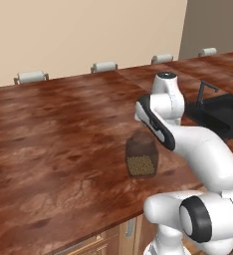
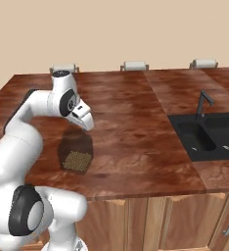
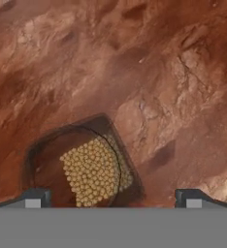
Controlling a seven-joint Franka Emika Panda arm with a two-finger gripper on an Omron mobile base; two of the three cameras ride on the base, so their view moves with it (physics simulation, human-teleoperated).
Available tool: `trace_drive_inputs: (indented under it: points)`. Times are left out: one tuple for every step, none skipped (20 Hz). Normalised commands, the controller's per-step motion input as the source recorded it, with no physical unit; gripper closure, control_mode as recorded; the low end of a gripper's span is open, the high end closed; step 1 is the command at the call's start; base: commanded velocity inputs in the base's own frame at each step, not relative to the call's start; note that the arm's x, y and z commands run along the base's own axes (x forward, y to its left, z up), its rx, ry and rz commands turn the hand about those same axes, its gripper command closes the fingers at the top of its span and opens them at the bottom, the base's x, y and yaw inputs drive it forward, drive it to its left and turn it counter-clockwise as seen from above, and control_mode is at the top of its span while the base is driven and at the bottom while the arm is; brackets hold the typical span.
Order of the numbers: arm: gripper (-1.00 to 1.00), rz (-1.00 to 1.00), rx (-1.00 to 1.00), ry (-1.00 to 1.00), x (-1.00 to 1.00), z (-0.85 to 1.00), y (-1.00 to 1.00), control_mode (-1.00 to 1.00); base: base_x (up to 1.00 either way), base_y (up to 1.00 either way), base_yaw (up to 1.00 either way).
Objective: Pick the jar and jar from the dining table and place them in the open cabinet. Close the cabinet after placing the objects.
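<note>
Now we hold our hand point(image 3: 113, 197) wide open above the jar point(image 1: 141, 155) of olive-yellow pellets, which stands upright on the surface point(image 1: 54, 139) near its front edge, so the fingers can straddle it.

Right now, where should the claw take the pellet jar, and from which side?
Across its straight lower walls, coming down from above. The jar stands upright on the table, with the open claw above it and off-centre; centre it first, since the shoulders narrow toward the top.
</note>
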Motion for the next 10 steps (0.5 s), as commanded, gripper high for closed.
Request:
trace_drive_inputs:
  points:
    - [-1.00, 0.00, -0.09, 0.33, 0.56, 0.00, 0.27, -1.00, 0.00, 0.00, 0.00]
    - [-1.00, 0.00, -0.05, 0.33, 0.55, 0.00, 0.17, -1.00, 0.00, 0.00, 0.00]
    - [-1.00, -0.01, -0.08, 0.21, 0.58, -0.12, 0.01, -1.00, 0.00, 0.00, 0.00]
    - [-1.00, 0.00, -0.08, 0.18, 0.51, -0.19, 0.00, -1.00, 0.00, 0.00, 0.00]
    - [-1.00, 0.00, -0.11, 0.19, 0.44, -0.29, 0.00, -1.00, 0.00, 0.00, 0.00]
    - [-1.00, 0.00, -0.11, 0.20, 0.36, -0.36, 0.00, -1.00, 0.00, 0.00, 0.00]
    - [-1.00, 0.00, -0.08, 0.15, 0.27, -0.50, 0.00, -1.00, 0.00, 0.00, 0.00]
    - [-1.00, 0.00, -0.02, 0.10, 0.23, -0.59, 0.00, -1.00, 0.00, 0.00, 0.00]
    - [-1.00, 0.00, -0.05, 0.01, 0.14, -0.77, -0.09, -1.00, 0.00, 0.00, 0.00]
    - [-1.00, 0.00, -0.03, 0.00, 0.11, -0.86, -0.20, -1.00, 0.00, 0.00, 0.00]
